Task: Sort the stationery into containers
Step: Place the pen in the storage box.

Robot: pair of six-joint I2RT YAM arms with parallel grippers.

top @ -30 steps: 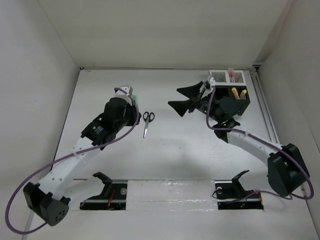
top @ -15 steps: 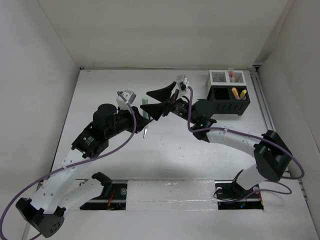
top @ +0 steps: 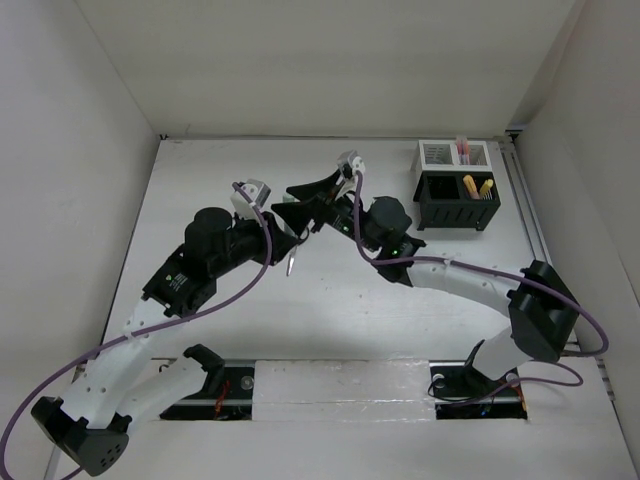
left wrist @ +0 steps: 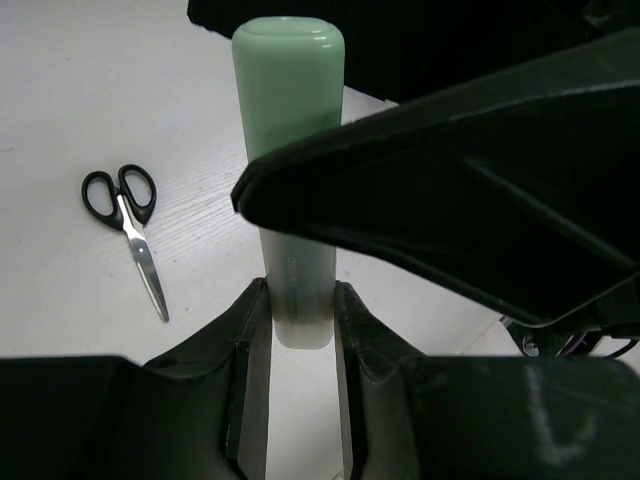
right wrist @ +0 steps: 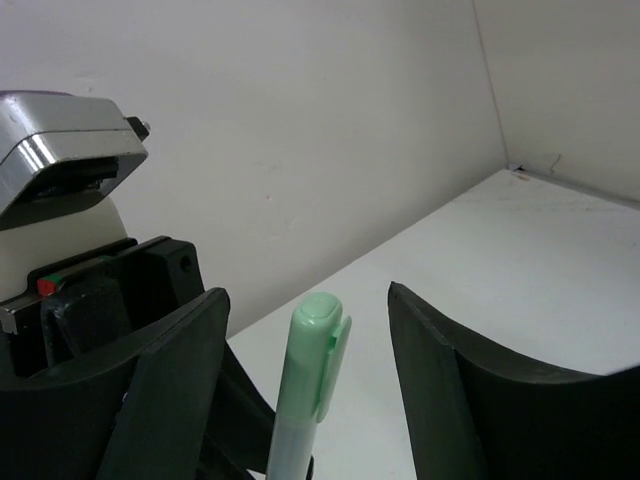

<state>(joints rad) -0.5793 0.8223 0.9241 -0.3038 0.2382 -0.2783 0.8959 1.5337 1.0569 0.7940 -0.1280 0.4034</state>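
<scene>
Our left gripper (left wrist: 300, 297) keeps its place, pinching the base of the smooth, pale-green highlighter (left wrist: 288, 150) clear of the table (top: 200, 180). The black-handled scissors (left wrist: 128, 225) lie flat below. Our right gripper (top: 282, 198) has slid further left, fingers spread either side of the highlighter's cap. Far right, the black mesh organiser (top: 456, 213) holds orange-tipped pens (top: 477, 185), and the white mesh box (top: 424, 152) holds a pink pen (top: 462, 146).

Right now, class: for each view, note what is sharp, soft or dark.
Top external: even light, faint shadows. Left wrist: pale green plastic highlighter and black-handled steel scissors sharp; a black finger of the right gripper looms dark. Right wrist: highlighter cap crisp, near fingers dark, soft-edged.
</scene>
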